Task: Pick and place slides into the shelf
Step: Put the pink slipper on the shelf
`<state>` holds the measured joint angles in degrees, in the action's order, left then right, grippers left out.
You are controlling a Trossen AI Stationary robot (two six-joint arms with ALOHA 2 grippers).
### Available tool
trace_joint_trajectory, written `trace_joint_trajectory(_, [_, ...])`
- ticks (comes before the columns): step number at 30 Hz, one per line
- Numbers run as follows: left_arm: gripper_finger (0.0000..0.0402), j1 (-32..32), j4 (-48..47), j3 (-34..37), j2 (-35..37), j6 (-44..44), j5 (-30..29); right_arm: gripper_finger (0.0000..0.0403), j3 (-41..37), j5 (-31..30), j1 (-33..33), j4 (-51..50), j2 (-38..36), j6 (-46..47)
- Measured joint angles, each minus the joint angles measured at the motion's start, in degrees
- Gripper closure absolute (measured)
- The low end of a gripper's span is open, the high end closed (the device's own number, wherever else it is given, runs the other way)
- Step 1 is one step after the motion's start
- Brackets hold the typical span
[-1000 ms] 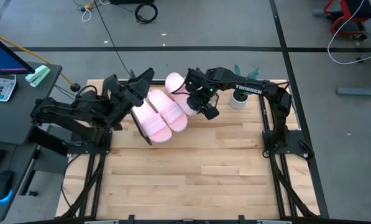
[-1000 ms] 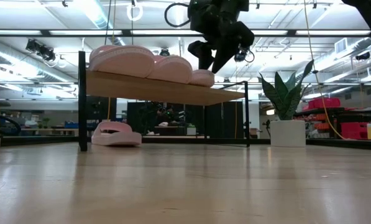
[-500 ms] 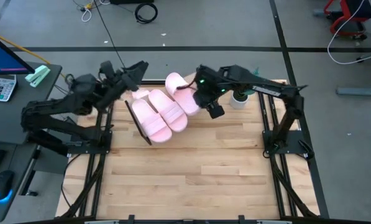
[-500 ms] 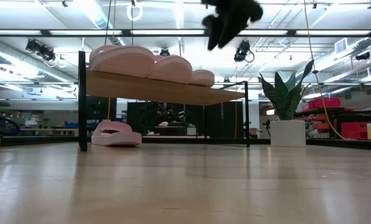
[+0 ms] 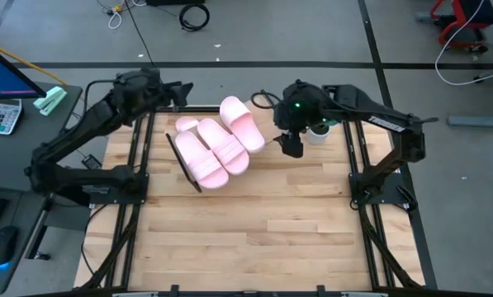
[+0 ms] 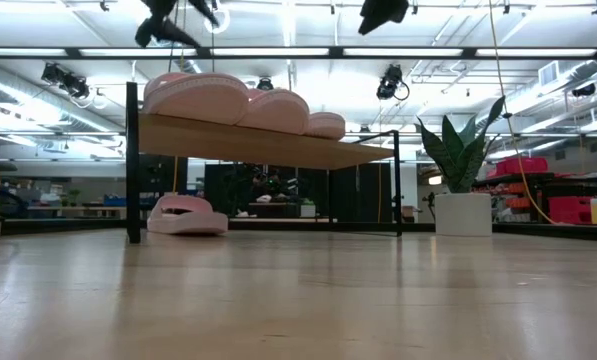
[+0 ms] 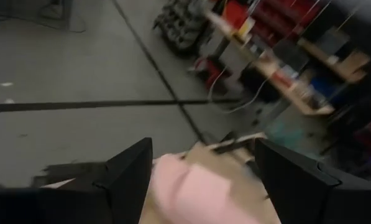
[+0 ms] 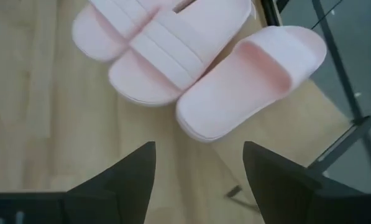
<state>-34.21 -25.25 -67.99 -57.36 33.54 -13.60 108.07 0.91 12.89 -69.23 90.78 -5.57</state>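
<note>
Right gripper (image 5: 291, 148) is hovering just beside the shelf (image 5: 182, 162), fingers spread, holding nothing. Left gripper (image 5: 182, 89) is hanging spread and empty beyond the shelf's far end. Three slides (image 5: 224, 148) are lying on the shelf; a fourth (image 6: 186, 216) is resting on the table beneath.

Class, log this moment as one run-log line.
shelf: three slides | fourth slide: table, under shelf | left claw: open, empty | right claw: open, empty

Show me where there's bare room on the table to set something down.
The near half of the table lies bare, from the shelf to the near edge. Crowded: the far side, with three slides on the shelf, a fourth beneath, and the potted plant.
</note>
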Motion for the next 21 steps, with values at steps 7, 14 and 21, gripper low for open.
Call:
trace_joint_trajectory(7, [0.0115, -9.2, -4.8, 0.0, -3.0, -7.2, 7.7, 0.0155, 0.0, 0.0, -3.6, 0.0, -0.7, 10.3])
trace_joint_trajectory(14, [0.0115, -17.8, -6.4, 0.0, -7.6, -9.9, 19.0, 0.0155, 0.0, 0.0, -6.6, 0.0, 0.0, 18.0])
trace_joint_trajectory(21, [0.0115, -24.4, -9.7, 0.0, -13.5, -13.7, 22.7, 0.0155, 0.0, -0.1, -7.1, 0.0, 0.1, 26.4])
